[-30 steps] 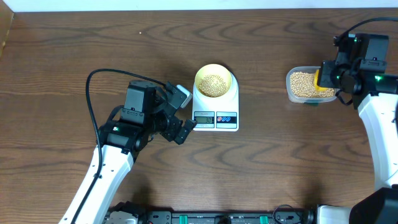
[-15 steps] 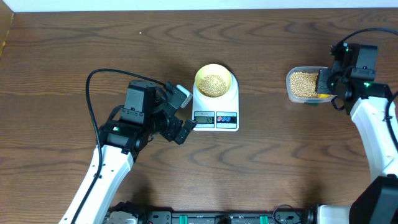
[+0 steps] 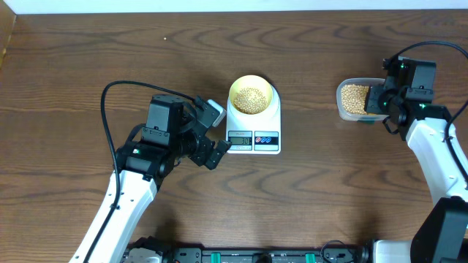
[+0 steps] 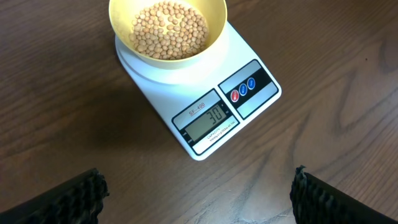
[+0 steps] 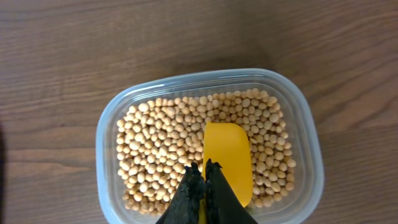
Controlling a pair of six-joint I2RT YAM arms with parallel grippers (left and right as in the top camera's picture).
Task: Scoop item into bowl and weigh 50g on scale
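The scale [image 3: 253,126] sits near the middle of the table [image 3: 329,197], display and three buttons on its near edge. The bowl [image 3: 252,95] stands on the scale's far half, and a layer of beans [image 3: 251,98] covers its bottom. From the left wrist view the display [image 4: 207,116] reads 30, with the red and blue buttons [image 4: 243,88] just to its right.

The left gripper [image 3: 216,133] hangs just left of the scale's near left corner. Its jaws are spread wide with nothing between them, and it is not touching the scale. In its own camera the two fingers [image 4: 68,199] only show at the bottom corners, with bare wood between.

Well off to the right is a clear tub [image 3: 344,102] full of more beans [image 5: 161,149]. The right gripper [image 5: 203,169] is over the tub's right side, pinched tight on the handle of a yellow scoop [image 5: 228,158]. A sliver of yellow shows between the closed fingers. The scoop's blade lies down among the beans, right of the tub's middle, with beans packed around its edges. I can't see any beans on its upper face.
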